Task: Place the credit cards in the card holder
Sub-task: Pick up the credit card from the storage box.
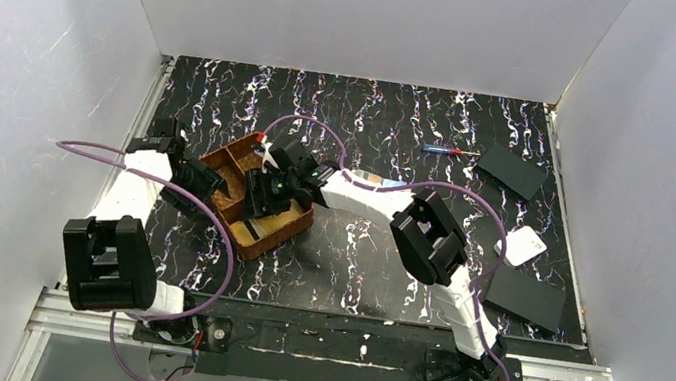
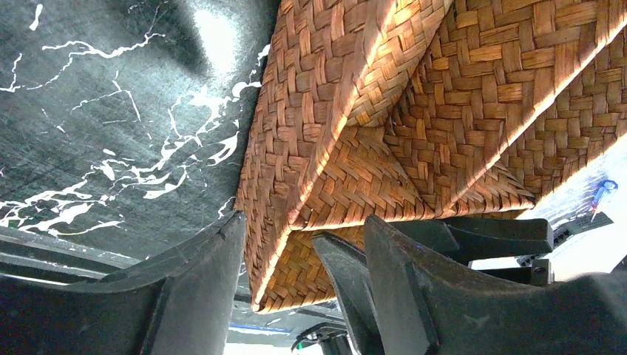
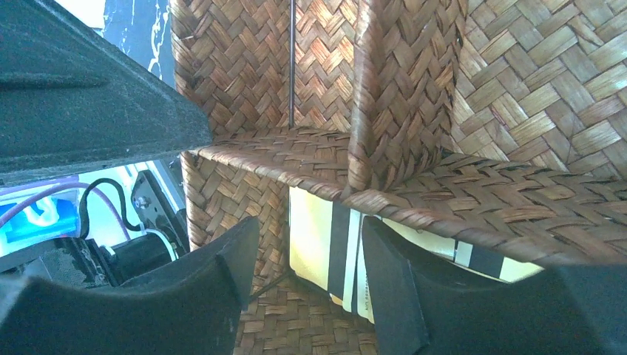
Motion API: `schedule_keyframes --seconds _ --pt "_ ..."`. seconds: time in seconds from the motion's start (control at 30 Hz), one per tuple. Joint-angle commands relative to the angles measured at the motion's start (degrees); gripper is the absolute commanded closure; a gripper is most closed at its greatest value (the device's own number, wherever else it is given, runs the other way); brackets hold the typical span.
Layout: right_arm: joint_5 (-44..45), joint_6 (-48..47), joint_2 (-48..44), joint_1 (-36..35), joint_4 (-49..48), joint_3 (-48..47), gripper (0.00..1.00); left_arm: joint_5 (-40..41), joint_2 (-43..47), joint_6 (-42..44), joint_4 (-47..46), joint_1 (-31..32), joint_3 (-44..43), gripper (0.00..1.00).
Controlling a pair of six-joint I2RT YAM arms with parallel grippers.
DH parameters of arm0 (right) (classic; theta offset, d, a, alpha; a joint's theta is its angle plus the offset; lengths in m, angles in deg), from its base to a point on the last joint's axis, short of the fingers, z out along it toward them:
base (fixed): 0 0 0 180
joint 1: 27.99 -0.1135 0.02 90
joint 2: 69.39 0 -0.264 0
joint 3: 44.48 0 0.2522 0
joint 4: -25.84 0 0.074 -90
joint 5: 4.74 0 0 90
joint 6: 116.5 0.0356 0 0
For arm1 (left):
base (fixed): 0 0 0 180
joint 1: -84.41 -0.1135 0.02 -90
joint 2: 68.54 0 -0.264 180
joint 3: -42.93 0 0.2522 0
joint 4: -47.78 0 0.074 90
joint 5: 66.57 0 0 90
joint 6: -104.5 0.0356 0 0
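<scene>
At the woven tray (image 1: 278, 237) — right hand (image 3: 309, 225) apart over the credit cards (image 3: 318, 255); left hand (image 2: 279, 229) astride a wall, grip unclear

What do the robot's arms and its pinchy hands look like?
The left arm and right arm are white tubes joined by chunky black blocks. A purple cable loops along each one. The left gripper and right gripper each have two dark, wedge-shaped fingers.
</scene>
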Motion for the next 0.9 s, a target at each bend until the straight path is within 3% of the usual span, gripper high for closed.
schedule_keyframes --seconds 0.0,0.53,0.87 --pt "-1.1 -0.2 0.9 -0.1 -2.2 0.2 0.39 -1.5 -0.7 1.2 -0.8 -0.2 0.8 0.43" --pt "-1.7 0.2 3.6 -0.6 -2.6 0.4 0.43 -3.9 -3.8 0.2 -2.8 -0.2 3.3 0.52" --pt "2.6 -5.4 3.6 -1.5 2.2 0.8 0.42 -3.6 -3.4 0.6 -3.0 -0.2 3.9 0.54"
